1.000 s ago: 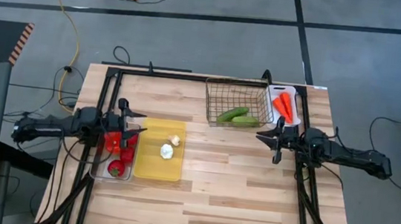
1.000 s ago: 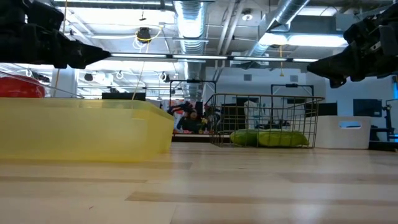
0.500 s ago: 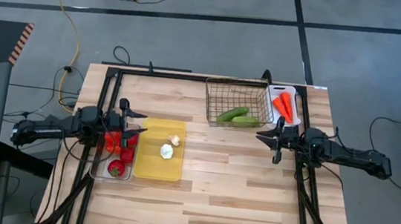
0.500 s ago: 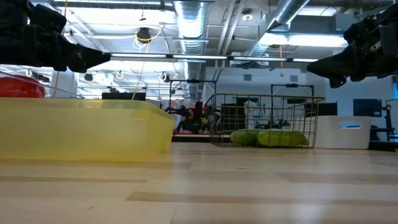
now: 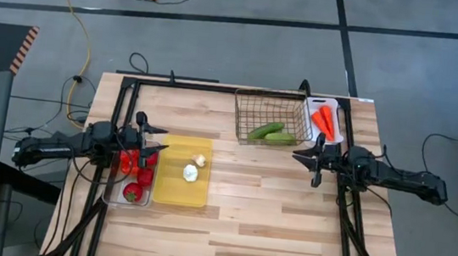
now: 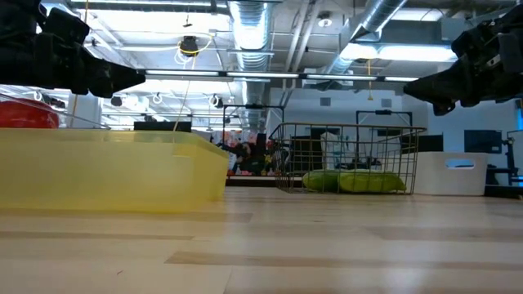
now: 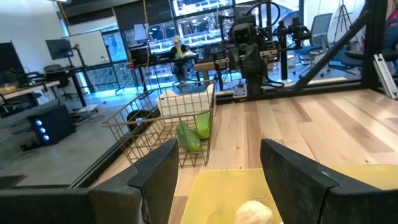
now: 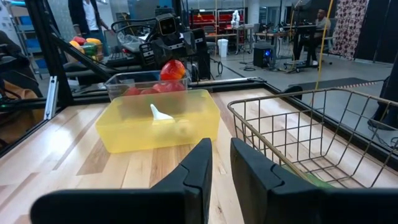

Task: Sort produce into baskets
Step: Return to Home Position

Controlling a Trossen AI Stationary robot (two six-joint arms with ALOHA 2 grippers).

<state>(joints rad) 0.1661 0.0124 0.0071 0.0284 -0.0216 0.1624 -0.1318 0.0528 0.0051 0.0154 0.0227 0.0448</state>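
1. The left gripper [image 5: 162, 139] hangs at centre left of the high view, above the line where the clear bin [image 5: 144, 198] meets the yellow tray [image 5: 172, 197]. Its fingers [image 7: 155, 180] stand wide apart and hold nothing.
2. Two white garlic pieces [image 5: 191, 173] lie in the upper half of the yellow tray, just right of and slightly below that gripper in the frame, not touching it.
3. The red tomatoes [image 5: 131, 190] fill the clear bin, partly under the left arm and below-left of its fingertips.
4. The right gripper [image 5: 296, 156] hangs at centre right of the high view, over bare table [image 5: 244, 223] just below the lower right corner of the wire mesh basket [image 5: 237, 112]. Its fingers [image 8: 199, 168] are drawn close, with only a thin slit between them, and they are empty.
5. Two green cucumbers [image 5: 267, 133] lie along the basket's lower edge, up and to the left of the right gripper.
6. The orange carrots [image 5: 324, 119] lie in the white tray [image 5: 336, 105], which touches the basket's right side, above and slightly right of that gripper.
7. In the low view both grippers sit in the upper corners, well above the table.
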